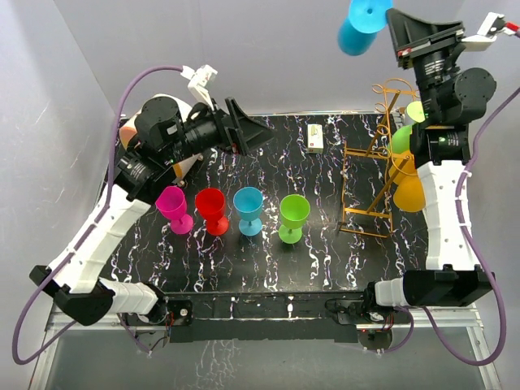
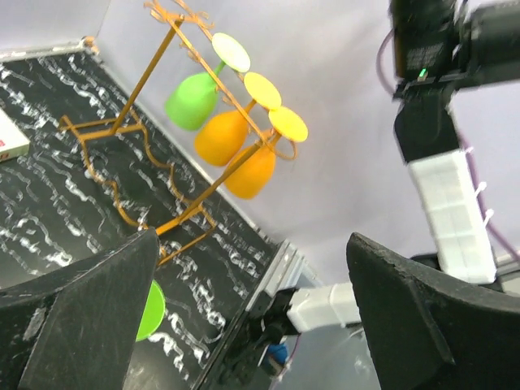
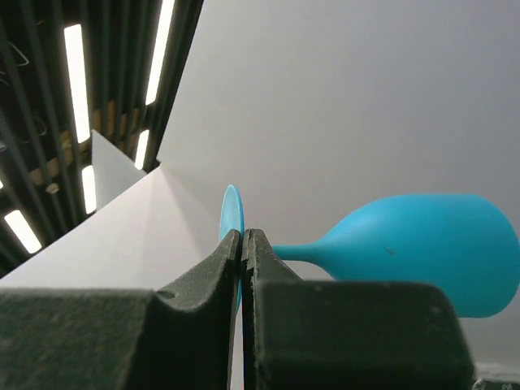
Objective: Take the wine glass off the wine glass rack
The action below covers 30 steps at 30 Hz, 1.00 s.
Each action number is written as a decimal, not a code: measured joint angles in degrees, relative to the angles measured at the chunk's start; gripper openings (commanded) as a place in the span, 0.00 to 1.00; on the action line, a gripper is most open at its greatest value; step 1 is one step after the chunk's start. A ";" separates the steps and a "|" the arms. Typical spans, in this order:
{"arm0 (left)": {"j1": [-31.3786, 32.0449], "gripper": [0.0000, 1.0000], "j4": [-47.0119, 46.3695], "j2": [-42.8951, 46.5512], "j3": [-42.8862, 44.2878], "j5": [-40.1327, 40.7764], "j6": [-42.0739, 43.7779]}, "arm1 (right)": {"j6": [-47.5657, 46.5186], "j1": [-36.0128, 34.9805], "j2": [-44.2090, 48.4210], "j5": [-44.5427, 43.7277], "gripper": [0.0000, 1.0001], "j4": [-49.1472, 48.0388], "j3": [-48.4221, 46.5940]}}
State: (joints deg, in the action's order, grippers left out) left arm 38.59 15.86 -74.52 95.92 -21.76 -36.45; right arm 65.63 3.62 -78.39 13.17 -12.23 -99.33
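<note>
Top external view gives me little to read: the only thing with print is a small white box (image 1: 316,138) lying on the black marbled table (image 1: 325,260) near its back edge, and its lettering is too small to make out. The left wrist view catches only a corner of it (image 2: 8,138).

Four glasses stand upright in a row at mid-table: a pink glass (image 1: 173,207), a red glass (image 1: 211,210), a light-blue glass (image 1: 249,209) and a green glass (image 1: 294,215). To their right stands the wine glass rack (image 1: 366,175), a tall orange-gold wire frame. Hanging from it, bowl down, are a green hanging glass (image 2: 193,99) and two orange hanging glasses (image 2: 221,136), with my right arm just beside them. Nothing lies between the rack and the row of glasses.

My right gripper (image 3: 244,244) is raised high above the rack's back end, close to the rear wall. Its fingers are pressed together on the thin foot disc of the blue wine glass (image 3: 422,252), which is off the rack and well apart from it (image 1: 361,28). The glass hangs tilted in the air, the foot up in my fingers and the bowl pointing downward.

My left gripper (image 2: 252,325) hovers over the table's left back part, its fingers (image 2: 89,325) spread wide with nothing between them, facing the rack.
</note>
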 measured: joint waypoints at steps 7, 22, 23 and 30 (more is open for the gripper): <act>-12.26 0.99 -24.02 -0.81 -10.97 -8.76 -13.97 | 8.90 -4.22 1.01 4.13 0.00 0.15 4.46; -20.00 0.98 -67.36 -20.57 -14.82 -17.40 -45.13 | 22.69 -15.30 4.76 8.96 0.00 -4.04 9.25; -19.93 0.98 -68.96 -20.81 -14.80 -17.62 -46.27 | 23.02 -15.72 4.79 8.94 0.00 -4.39 9.29; -18.53 0.98 -77.61 -20.85 -13.33 -18.73 -51.08 | 23.93 -18.18 4.90 8.83 0.00 -5.60 11.21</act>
State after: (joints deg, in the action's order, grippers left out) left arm 20.05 -61.76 -95.37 82.59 -40.49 -87.53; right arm 89.56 -14.57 -73.49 22.00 -17.82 -88.12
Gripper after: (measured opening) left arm 0.981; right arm 0.021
